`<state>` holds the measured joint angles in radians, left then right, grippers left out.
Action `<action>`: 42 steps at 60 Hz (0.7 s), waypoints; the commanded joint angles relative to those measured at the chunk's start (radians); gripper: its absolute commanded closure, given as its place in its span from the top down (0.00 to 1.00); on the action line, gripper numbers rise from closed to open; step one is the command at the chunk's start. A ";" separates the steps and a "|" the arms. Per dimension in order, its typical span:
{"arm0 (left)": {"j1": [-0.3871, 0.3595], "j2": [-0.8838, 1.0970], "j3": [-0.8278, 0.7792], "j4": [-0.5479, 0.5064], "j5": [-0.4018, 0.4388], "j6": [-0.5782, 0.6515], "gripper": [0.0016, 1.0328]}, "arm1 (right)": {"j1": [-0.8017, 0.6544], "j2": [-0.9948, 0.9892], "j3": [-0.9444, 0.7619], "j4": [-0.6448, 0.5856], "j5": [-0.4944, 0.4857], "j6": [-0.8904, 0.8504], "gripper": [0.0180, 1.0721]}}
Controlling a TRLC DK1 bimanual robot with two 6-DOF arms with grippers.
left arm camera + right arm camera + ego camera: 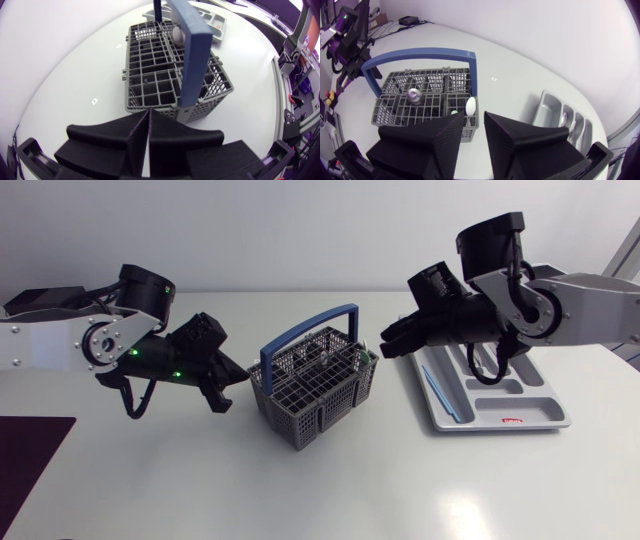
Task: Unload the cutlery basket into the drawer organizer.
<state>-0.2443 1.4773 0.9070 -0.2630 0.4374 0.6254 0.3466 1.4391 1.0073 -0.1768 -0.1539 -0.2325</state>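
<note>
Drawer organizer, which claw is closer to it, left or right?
Right. The right claw hangs by the drawer organizer, at its basket-side edge; the left claw sits beyond the cutlery basket, on its far side from the organizer.

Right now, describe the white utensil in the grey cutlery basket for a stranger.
Find the blue-handled grey mesh plastic basket in the middle of the white table. The utensil stands at the handle's foot, on the side nearest the right gripper. Its oval tip is white; the round tip further in is shiny metal.
</note>
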 commanded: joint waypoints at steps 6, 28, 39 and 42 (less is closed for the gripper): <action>-0.029 -0.094 -0.072 -0.002 -0.006 0.011 0.17 | 0.094 -0.040 -0.070 0.033 0.140 -0.099 0.37; -0.131 -0.239 -0.169 -0.007 -0.094 0.051 0.17 | 0.177 -0.005 -0.154 0.186 0.280 -0.225 0.46; -0.150 -0.288 -0.194 -0.005 -0.111 0.063 0.17 | 0.121 -0.020 -0.300 0.392 0.209 -0.311 0.50; -0.150 -0.293 -0.198 -0.004 -0.112 0.069 0.17 | 0.106 -0.022 -0.326 0.424 0.186 -0.320 0.50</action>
<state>-0.3885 1.2015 0.7357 -0.2634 0.3305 0.6640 0.4778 1.4086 0.7414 0.1963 0.0532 -0.5045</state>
